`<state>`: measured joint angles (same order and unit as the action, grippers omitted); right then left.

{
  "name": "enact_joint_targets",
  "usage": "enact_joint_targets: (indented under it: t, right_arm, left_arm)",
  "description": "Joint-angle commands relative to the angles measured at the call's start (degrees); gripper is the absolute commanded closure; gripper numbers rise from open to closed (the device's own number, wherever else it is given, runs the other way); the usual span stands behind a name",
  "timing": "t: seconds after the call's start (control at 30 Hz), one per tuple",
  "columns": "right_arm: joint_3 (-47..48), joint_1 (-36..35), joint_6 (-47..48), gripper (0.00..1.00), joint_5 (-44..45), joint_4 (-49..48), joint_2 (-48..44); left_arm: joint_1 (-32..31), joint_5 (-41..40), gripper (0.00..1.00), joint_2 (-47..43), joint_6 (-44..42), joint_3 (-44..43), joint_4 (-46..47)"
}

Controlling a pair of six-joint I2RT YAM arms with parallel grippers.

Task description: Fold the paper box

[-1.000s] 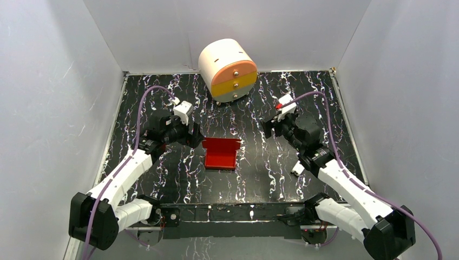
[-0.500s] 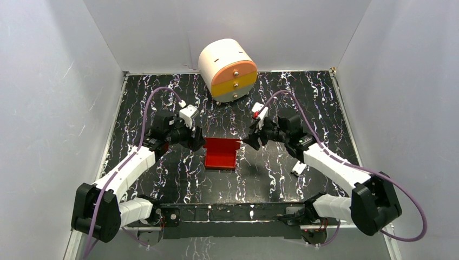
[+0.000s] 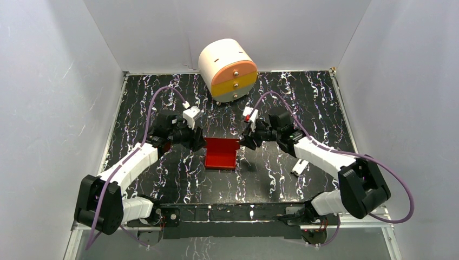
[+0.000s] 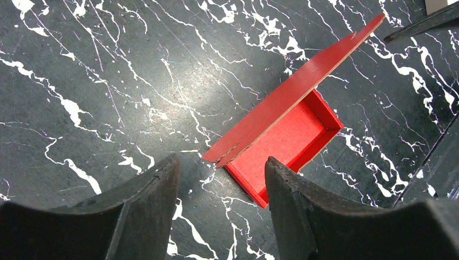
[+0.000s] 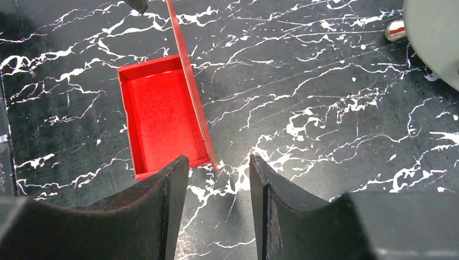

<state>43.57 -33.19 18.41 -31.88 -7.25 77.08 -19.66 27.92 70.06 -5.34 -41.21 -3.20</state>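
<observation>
The paper box [image 3: 221,157] is a shallow bright red tray in the middle of the black marbled table, with its lid flap [image 3: 221,143] standing upright along the far side. My left gripper [image 3: 198,140] is at the flap's left end and my right gripper [image 3: 244,140] at its right end. In the left wrist view the box [image 4: 281,135] lies just ahead, and the flap's corner sits at the mouth of the open left gripper [image 4: 221,165]. In the right wrist view the box [image 5: 162,116] lies ahead-left, with the flap's end just in front of the open right gripper [image 5: 218,161]. Neither gripper holds anything.
A round white, orange and yellow drawer unit [image 3: 227,69] stands at the back centre. A small white object [image 3: 297,167] lies on the table under the right forearm. White walls close in the table on three sides.
Both arms have moved in toward the box, the right one far to the left. Both pairs of jaws have narrowed. The box has not moved.
</observation>
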Motion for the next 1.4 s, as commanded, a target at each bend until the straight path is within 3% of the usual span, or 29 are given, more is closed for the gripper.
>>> enact_joint_targets:
  t: [0.0,0.57,0.97,1.37]
  right_arm:
    - [3.1,-0.6,2.4,0.49,-2.4,-3.4,1.3]
    - [4.7,-1.4,5.3,0.67,-3.7,-3.9,4.4]
    - [6.8,-1.4,8.8,0.91,-4.4,0.5,5.0]
    - [11.1,-1.3,14.1,0.95,-6.2,6.6,6.8]
  left_arm:
    - [0.2,2.6,0.45,0.4,-1.2,-2.5,0.0]
    - [0.2,4.0,0.54,0.5,-1.3,-2.6,-0.2]
    - [0.2,4.2,0.59,-0.7,-0.7,-3.2,-0.5]
    - [0.2,-2.1,0.61,-0.7,-8.1,-5.4,-4.5]
